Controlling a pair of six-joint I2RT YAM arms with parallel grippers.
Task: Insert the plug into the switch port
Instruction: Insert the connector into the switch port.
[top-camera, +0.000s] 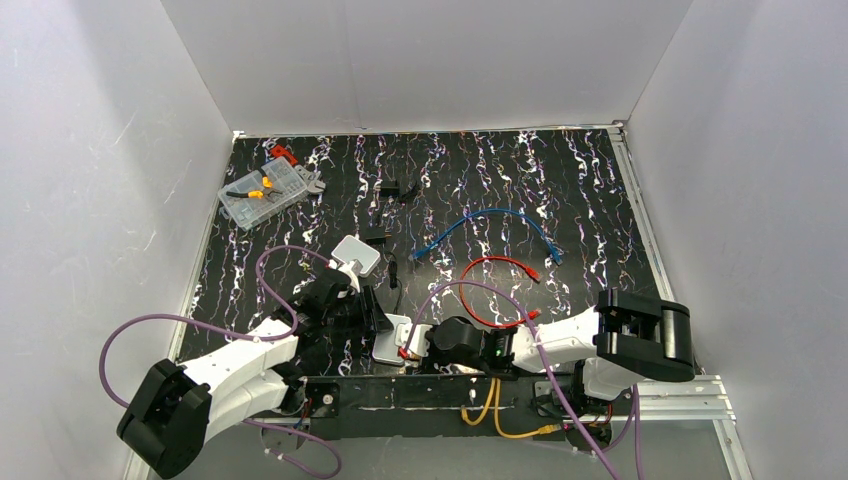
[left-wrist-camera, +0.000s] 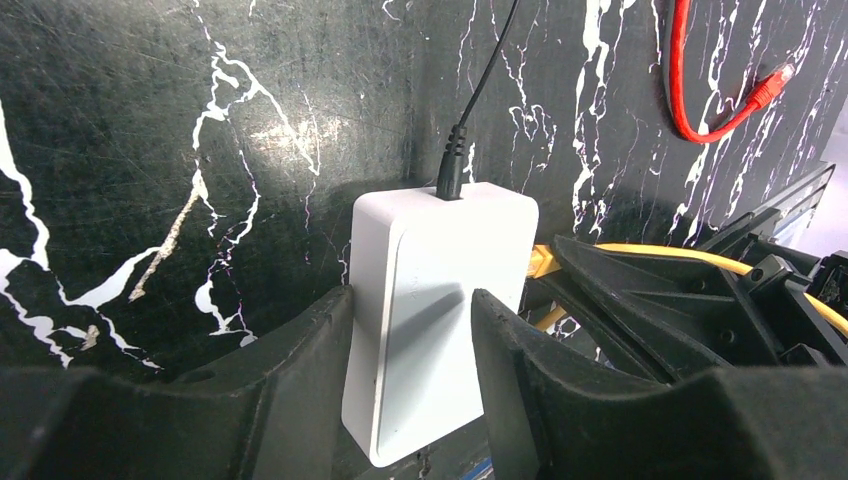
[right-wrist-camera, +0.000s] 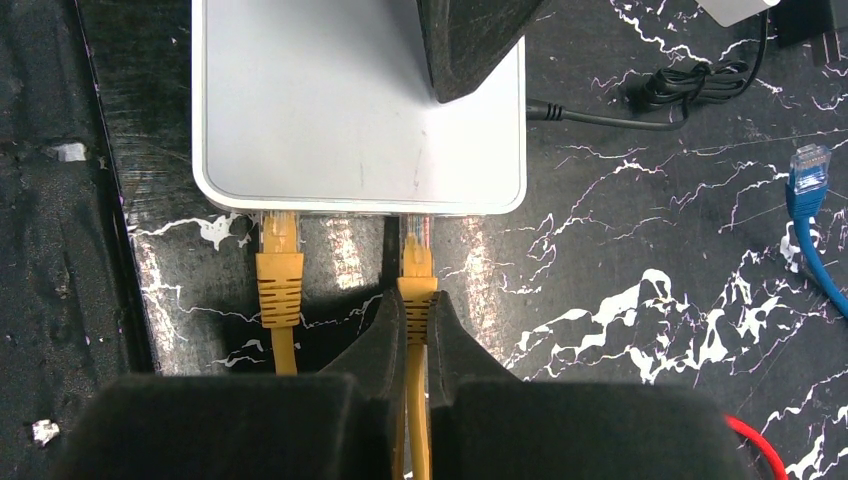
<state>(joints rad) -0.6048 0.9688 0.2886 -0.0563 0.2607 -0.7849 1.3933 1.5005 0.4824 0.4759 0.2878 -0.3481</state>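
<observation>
Right pincer (right-wrist-camera: 415, 305) is pressed together on the ribbed yellow boot of the plug (right-wrist-camera: 415, 262). The plug's clear tip meets the near edge of the switch (right-wrist-camera: 330, 110). The port is hidden under that rounded lip, so how deep the plug sits is hard to tell. A second yellow plug (right-wrist-camera: 279, 270) sits just beside it at the same edge. The switch is a smooth matte grey-white flat box with rounded corners. It lies at the near edge of the black white-veined table (right-wrist-camera: 620, 300), its far end cut off in the right wrist view. Left pincer (left-wrist-camera: 410, 300) clamps the switch, and one black finger (left-wrist-camera: 560, 390) covers part of its face. A black power lead (left-wrist-camera: 450, 170) enters its far end. Red cable (left-wrist-camera: 770, 88) and blue cable (right-wrist-camera: 808, 172) lie loose, both partly out of frame.
</observation>
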